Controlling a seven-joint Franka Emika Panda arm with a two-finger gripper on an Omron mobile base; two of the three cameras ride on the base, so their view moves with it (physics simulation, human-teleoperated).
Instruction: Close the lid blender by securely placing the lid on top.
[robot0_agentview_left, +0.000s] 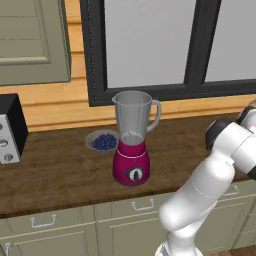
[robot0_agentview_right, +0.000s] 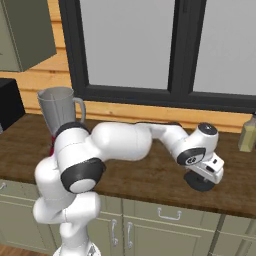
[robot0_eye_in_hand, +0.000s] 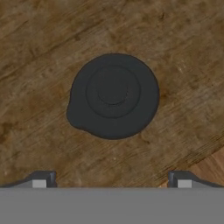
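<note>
The blender (robot0_agentview_left: 132, 142) stands on the wooden counter, with a magenta base, a black dial and a clear grey jar whose mouth is uncovered. In the right base view its jar (robot0_agentview_right: 58, 113) rises behind my arm's shoulder. The lid (robot0_eye_in_hand: 113, 95), a dark round cap, lies flat on the counter far to the right of the blender. My gripper (robot0_eye_in_hand: 111, 179) hangs straight over it, open, its fingertips (robot0_eye_in_hand: 43, 178) spread wider than the cap. From the right base view the gripper (robot0_agentview_right: 204, 174) sits just above the lid (robot0_agentview_right: 196, 185), near the counter's front edge.
A bowl of blueberries (robot0_agentview_left: 103, 141) sits just behind and left of the blender. A dark appliance (robot0_agentview_left: 10, 127) stands at the counter's left end. A pale bottle (robot0_agentview_right: 247, 133) stands at the far right by the wall. Drawers run below the counter edge.
</note>
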